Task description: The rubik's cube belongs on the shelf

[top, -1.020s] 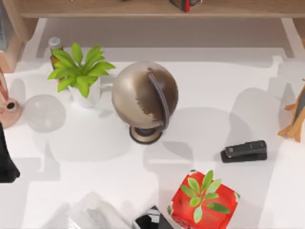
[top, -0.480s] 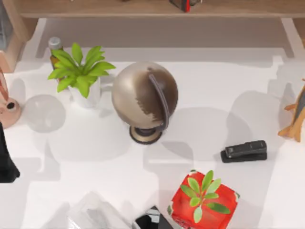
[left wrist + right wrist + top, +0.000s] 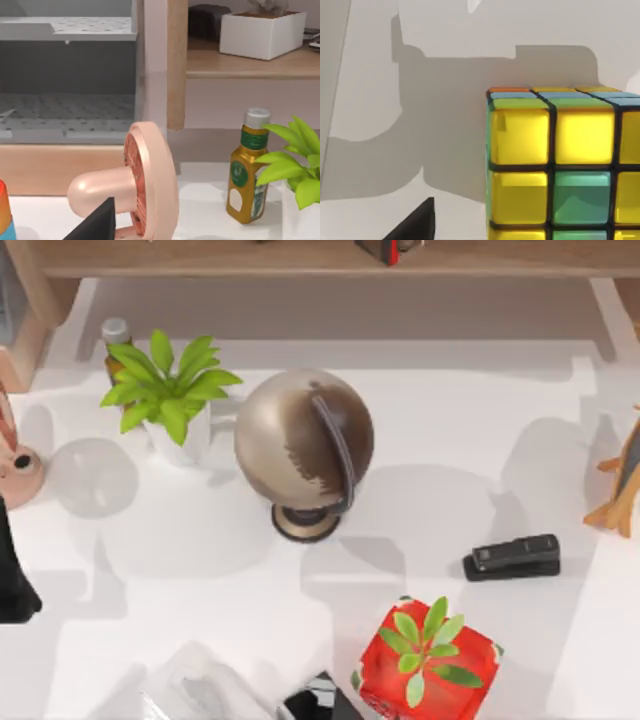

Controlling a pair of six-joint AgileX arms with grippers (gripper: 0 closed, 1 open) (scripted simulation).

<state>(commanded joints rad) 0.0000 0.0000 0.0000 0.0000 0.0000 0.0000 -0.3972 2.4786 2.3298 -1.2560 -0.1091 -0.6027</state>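
- My right wrist camera sits close on the rubik's cube [image 3: 565,165]: glossy yellow and green squares in a black grid, with orange and blue along its upper face. I cannot tell whether my right gripper is wide, narrow or holding the cube.
- Behind the cube lies flat white surface crossed by hard-edged grey shadows.
- My left arm [image 3: 12,575] shows as a dark shape at the table's left edge, parked; its grip I cannot tell either.
- My left wrist camera faces a pink desk fan [image 3: 135,187], a gold bottle [image 3: 247,172] with a grey cap, and green leaves [image 3: 295,165].
- From above, the shelf [image 3: 200,257], a light-tan wooden plank, runs along the far edge.
- On the white table [image 3: 450,420] stand a round brown globe [image 3: 303,445], a black stapler [image 3: 512,556] and a red leaf-patterned box [image 3: 425,658].
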